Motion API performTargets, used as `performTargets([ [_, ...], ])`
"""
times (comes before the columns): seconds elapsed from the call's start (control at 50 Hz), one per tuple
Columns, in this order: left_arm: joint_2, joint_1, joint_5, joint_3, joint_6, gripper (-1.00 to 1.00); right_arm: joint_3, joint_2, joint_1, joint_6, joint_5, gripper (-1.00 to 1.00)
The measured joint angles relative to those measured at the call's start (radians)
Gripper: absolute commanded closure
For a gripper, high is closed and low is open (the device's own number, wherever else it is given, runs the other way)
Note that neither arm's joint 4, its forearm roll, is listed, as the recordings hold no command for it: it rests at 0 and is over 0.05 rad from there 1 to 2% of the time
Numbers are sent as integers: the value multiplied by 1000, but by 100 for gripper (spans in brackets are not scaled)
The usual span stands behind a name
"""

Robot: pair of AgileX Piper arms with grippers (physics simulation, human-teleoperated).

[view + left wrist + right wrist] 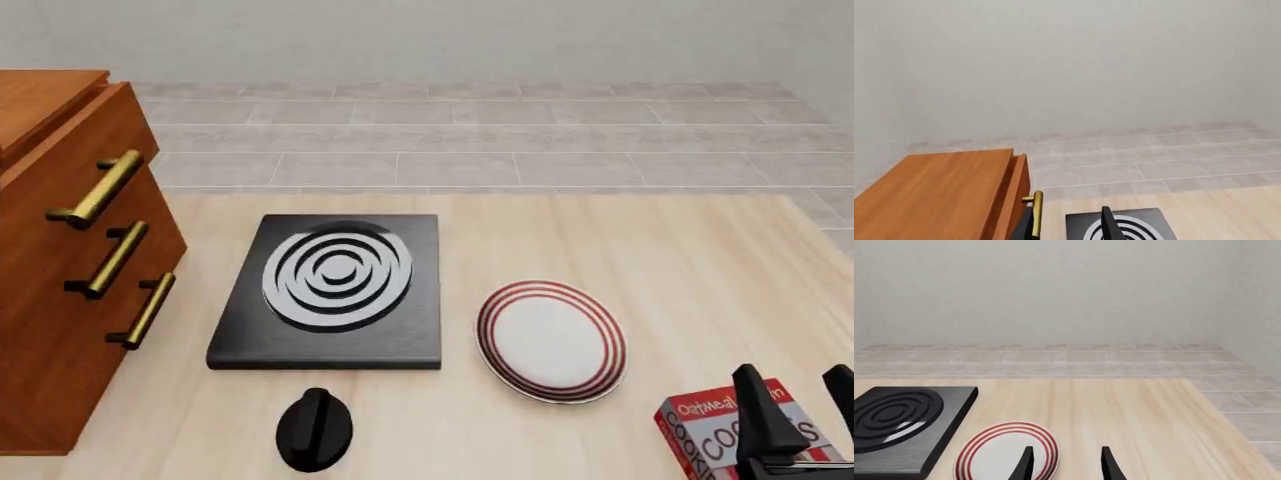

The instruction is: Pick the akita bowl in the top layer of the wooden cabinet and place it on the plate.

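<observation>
Item, cabinet [60,260]: I see the reddish-brown chest at the far left of the bench [641,260], three drawers stacked, each with a brass bar handle. The top drawer [74,150] reads as pulled slightly out in my left wrist view, its front standing proud of the cabinet top; its inside is hidden from every camera.

Item, bowl: I cannot find it in any view; if it is in the top drawer, I cannot confirm it.

Item, plate [551,340]: white with red rings, lying flat on the bench right of centre, bare, just beside the black slab [334,290] with white spiral rings.

Item, black knob [315,430]: on the near edge of the bench, in front of the slab.

Item, cookie box [707,435]: red and white, near right corner, partly under my right arm.

Item, left pincer [1069,225]: clear of the top drawer's handle [1036,212]; I cannot tell whether it is clenched.

Item, right pincer [801,400]: fingers apart, released, holding nothing, hanging near the plate's right side.
</observation>
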State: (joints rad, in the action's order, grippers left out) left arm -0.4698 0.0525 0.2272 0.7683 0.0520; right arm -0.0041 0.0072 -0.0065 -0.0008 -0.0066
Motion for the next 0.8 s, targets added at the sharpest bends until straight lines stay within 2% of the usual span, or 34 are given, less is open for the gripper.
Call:
performTargets([
  [0.2,-47,-28,36,42,-6,-100,0,-1,1,0,1,-100],
  [0.8,-166,-68,137,122,95,-100,0,2,4,-5,-2,-100],
])
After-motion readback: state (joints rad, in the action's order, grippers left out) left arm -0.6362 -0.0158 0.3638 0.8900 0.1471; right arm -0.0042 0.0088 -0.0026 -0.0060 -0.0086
